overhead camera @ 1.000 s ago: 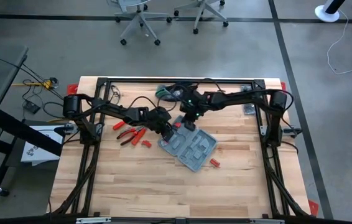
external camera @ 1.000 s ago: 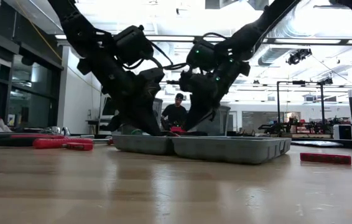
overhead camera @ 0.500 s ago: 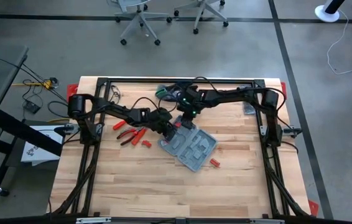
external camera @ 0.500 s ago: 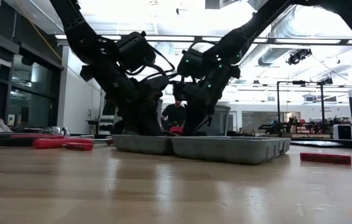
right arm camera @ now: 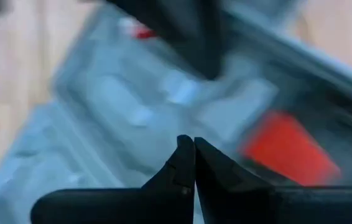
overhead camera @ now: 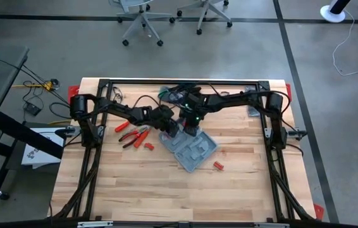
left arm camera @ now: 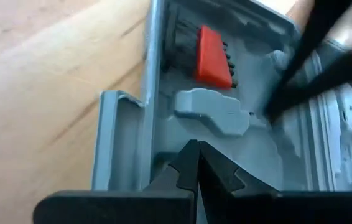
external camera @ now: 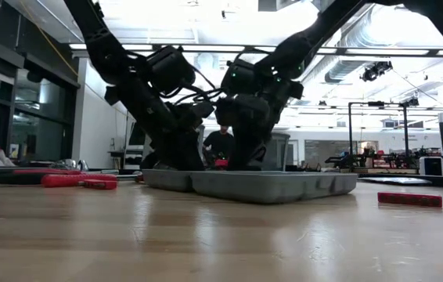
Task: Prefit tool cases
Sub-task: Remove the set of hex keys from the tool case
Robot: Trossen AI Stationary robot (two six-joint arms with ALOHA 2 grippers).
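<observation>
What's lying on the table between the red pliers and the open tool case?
In the high view, a small red piece lies on the wood between the red pliers and the tool case; otherwise bare.

Red pliers [overhead camera: 131, 137], small red piece [overhead camera: 217, 166] on wooden table [overhead camera: 135, 183]

Clearance check: centre of frame crowded, lower half open.
I see both arms meeting over the open tool case [overhead camera: 193, 147]; red pliers [overhead camera: 130, 136] at its left, a small red piece [overhead camera: 217, 166] lower right. Bare table [overhead camera: 135, 190] along the bottom gives free passage.
</observation>
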